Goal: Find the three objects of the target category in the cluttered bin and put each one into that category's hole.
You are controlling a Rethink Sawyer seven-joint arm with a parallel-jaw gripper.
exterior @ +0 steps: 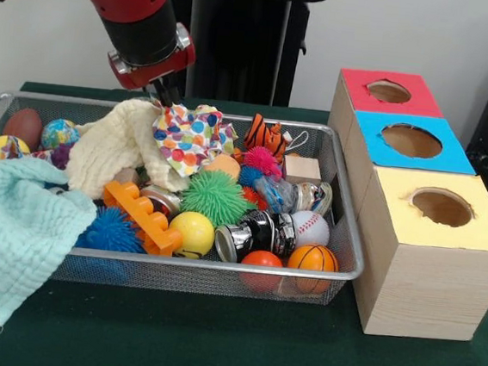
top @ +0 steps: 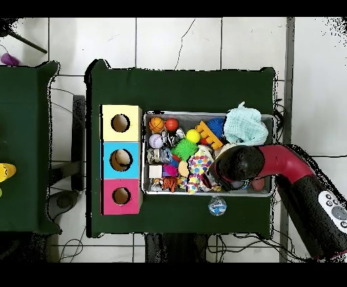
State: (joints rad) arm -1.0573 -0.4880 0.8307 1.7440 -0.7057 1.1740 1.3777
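Note:
The cluttered bin (exterior: 175,273), a silver wire-mesh basket, sits on the green table and is full of toys and cloths. My gripper (exterior: 162,97) is above its back left part, shut on the top corner of a polka-dot cloth (exterior: 188,136) and holding it up in a peak. A cream cloth (exterior: 113,146) lies under and beside it. Red (exterior: 387,93), blue (exterior: 412,140) and yellow (exterior: 441,206) topped boxes, each with a round hole, stand right of the bin. In the overhead view the arm (top: 238,162) hides the gripper, and the polka-dot cloth (top: 200,164) shows beside it.
A mint cloth (exterior: 15,222) hangs over the bin's front left rim. In the bin lie a green spiky ball (exterior: 215,196), yellow ball (exterior: 192,232), orange block (exterior: 141,216), baseball (exterior: 309,226), basketball (exterior: 313,259), can (exterior: 256,232) and tiger toy (exterior: 266,136). A small ball (top: 217,206) lies outside the bin.

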